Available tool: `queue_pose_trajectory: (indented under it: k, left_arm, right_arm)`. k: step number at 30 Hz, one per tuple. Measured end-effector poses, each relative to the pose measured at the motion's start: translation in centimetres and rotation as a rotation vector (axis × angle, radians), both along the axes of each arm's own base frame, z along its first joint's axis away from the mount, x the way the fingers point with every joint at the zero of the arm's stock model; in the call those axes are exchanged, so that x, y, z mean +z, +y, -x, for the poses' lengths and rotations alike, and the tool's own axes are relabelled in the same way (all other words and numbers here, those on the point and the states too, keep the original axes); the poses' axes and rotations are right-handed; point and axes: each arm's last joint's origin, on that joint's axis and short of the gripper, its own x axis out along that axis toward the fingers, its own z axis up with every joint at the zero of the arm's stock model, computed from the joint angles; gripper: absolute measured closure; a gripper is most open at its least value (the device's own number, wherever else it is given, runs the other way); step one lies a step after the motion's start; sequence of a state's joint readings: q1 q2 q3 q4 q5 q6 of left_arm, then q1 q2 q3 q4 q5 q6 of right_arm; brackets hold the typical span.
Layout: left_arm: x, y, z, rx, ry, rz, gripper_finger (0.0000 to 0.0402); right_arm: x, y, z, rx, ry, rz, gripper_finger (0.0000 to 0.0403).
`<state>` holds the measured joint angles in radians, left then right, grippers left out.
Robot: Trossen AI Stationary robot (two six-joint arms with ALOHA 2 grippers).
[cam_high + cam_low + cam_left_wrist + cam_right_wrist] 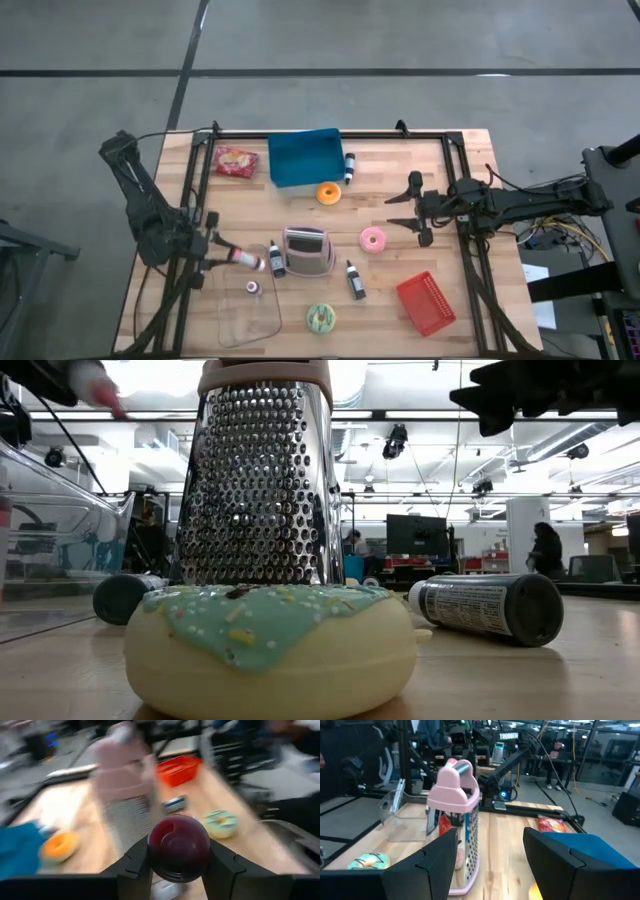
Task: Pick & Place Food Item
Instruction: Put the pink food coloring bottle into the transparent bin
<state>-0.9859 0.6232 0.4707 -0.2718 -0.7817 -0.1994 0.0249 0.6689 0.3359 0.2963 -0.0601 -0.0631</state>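
A pale wooden table in a black frame stands on a grey concrete floor.

High view: the left gripper sits at the table's left side, clenched on a small sauce bottle with a dark red cap. The bottle lies roughly level, its long axis running left to right, cap pointing right toward the pink-handled metal box grater at the table's centre. It is held above the far edge of a clear plastic container, inside which a similar small bottle rests. The right gripper hangs over the right half of the table, jaws released and holding nothing, with a pink-iced doughnut just to its near left. An orange-iced doughnut lies beside a blue rectangular tub; a red snack packet is at far left, a red slotted basket at near right, and a green-iced doughnut at the near edge.

Low view: the green-iced doughnut fills the foreground in front of the grater, and a dark bottle lies on its side to the right.

Left wrist view: the bottle's red base faces the camera between the two fingers, the cap end aimed at the grater.

Right wrist view: the fingers stand well apart with nothing between them; the grater is beyond them.
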Motion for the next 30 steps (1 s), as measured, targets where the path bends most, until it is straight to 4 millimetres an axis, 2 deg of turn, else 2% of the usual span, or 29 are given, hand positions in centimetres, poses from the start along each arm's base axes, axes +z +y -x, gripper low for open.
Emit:
queue_pose_trajectory:
  k: [6,10,20,30]
  left_arm:
    - [-1.1,0.1,0.6,-0.145,0.016,0.082,0.0275]
    - [-2.0,0.3,1.1,-0.195,-0.049,0.163,0.0275]
    - [-7.5,1.2,1.8,-0.230,-0.208,0.347,0.0275]
    - [-6.2,1.1,1.8,-0.286,-0.349,0.294,0.0275]
  right_arm:
    - [0.0,0.1,0.0,0.008,0.000,-0.009,0.0182]
    - [0.0,0.1,0.0,0.008,0.000,-0.012,0.0182]
    - [0.0,0.1,0.0,0.007,0.002,-0.027,0.0182]
    - [0.3,0.5,0.0,0.031,-0.036,-0.031,0.0182]
